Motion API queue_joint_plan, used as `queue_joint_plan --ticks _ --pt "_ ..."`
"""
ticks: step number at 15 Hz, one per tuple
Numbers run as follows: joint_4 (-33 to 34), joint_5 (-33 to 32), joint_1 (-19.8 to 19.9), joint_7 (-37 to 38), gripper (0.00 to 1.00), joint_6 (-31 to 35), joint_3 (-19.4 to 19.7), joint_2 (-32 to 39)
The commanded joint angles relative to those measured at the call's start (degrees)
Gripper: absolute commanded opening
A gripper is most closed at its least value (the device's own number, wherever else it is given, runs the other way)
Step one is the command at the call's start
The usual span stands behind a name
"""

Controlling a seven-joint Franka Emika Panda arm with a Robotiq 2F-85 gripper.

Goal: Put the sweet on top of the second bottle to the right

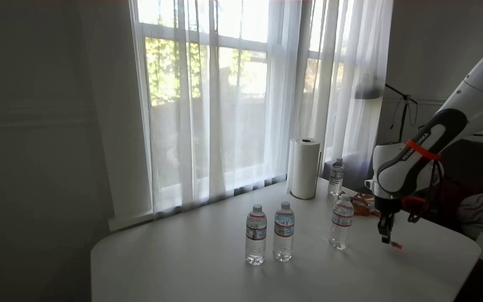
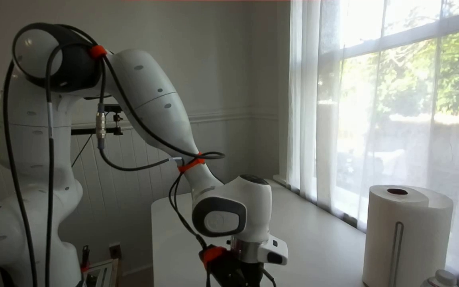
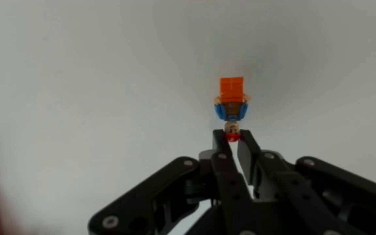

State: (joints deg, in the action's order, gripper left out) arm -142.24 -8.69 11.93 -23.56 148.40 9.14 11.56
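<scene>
On the white table point(image 1: 174, 260), in an exterior view from left to right, a first capped water bottle point(image 1: 256, 235) stands upright, and just beside it a second bottle point(image 1: 283, 233); both hold clear content, its level I cannot tell. Then come a paper towel roll point(image 1: 304, 170), a third bottle point(image 1: 336, 178) farther back, and a fourth bottle point(image 1: 341, 224) near the orange wrappers point(image 1: 363, 204). The robot arm point(image 1: 449, 126) reaches in from the right, its fingers point(image 3: 221, 147) pointing down and pinching the red-topped head of a toy minifigure point(image 3: 232, 109); this one is to the right of the fourth bottle. The table's rounded left edge lies well apart from the bottles; a wide gap separates the second and the fourth.
</scene>
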Motion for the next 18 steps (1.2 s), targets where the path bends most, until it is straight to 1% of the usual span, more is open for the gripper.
queue_joint_plan --ticks 1,5,8,10,12,14,18 --pt "-2.9 0.7 0.4 -2.8 0.03 -0.7 -0.6 -8.7" --pt "-4.0 2.5 -0.9 -6.2 0.03 0.8 -0.9 -15.7" --pt "-5.2 6.9 -3.1 -10.8 0.03 2.7 -0.5 -21.0" --pt "-5.8 13.3 -6.0 -17.0 0.03 3.2 0.4 -24.1" --pt "-5.7 20.8 -9.4 -23.7 0.03 2.1 2.0 -26.3" --pt "-5.3 26.2 -12.2 -29.1 0.03 0.5 3.6 -28.0" --pt "-4.6 32.8 -15.2 -39.6 0.03 -4.0 7.1 -30.6"
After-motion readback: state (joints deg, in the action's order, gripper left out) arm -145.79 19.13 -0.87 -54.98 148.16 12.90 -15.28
